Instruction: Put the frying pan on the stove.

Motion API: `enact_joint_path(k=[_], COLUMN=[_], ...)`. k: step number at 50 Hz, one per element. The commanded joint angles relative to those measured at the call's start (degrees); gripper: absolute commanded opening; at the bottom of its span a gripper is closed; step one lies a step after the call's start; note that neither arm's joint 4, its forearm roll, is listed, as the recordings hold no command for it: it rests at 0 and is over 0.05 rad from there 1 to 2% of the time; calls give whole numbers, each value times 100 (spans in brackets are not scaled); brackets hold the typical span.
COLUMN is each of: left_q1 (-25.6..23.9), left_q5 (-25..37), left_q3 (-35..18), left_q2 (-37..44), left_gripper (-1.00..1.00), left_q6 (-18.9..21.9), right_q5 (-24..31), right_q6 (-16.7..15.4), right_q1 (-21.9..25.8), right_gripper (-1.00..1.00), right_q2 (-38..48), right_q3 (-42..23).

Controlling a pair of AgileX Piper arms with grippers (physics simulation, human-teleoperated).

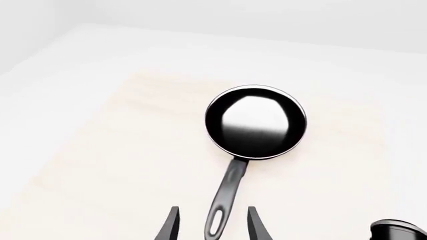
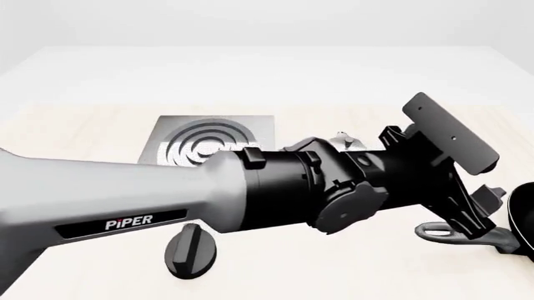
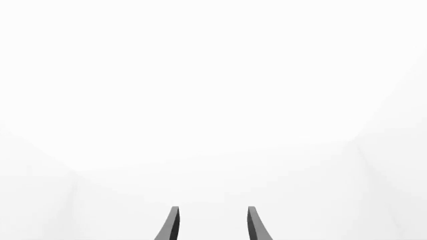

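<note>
The frying pan (image 1: 255,122) is a glossy black round pan lying flat on the pale table, its dark grey handle (image 1: 227,192) running back toward my left gripper. My left gripper (image 1: 212,210) is open, with one finger on each side of the handle's loop end and a gap on both sides. In the front view the left arm crosses the table to the far right, where the left gripper (image 2: 477,215) hangs over the handle (image 2: 454,235) and only the pan's rim (image 2: 524,215) shows. The stove (image 2: 209,140) lies at the back left. My right gripper (image 3: 212,222) is open and empty, facing blank white.
A black oval knob (image 2: 192,250) lies at the front, under the left arm. A small moka pot (image 2: 342,139) peeks out behind the arm right of the stove. The table (image 2: 84,125) is pale wood.
</note>
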Motion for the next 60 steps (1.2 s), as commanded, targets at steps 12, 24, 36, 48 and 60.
enact_joint_path(k=[12, 24, 36, 48, 60], left_q1=[-21, 25, 19, 49, 81], left_q5=[192, 418, 644, 862, 1134], left_q3=[-632, -1075, -1473, -1872, -2281], left_q2=[559, 916, 1284, 1645, 1951], left_gripper=[100, 100, 100, 100, 100], left_q6=[-130, -168, -203, -245, -231], right_q5=[22, 11, 6, 22, 21], right_q6=[7, 20, 53, 51, 65], right_q1=[40, 65, 58, 127, 170], right_gripper=[100, 100, 100, 100, 100], right_q2=[0, 0, 0, 0, 0], right_q3=[34, -7, -19, -14, -37])
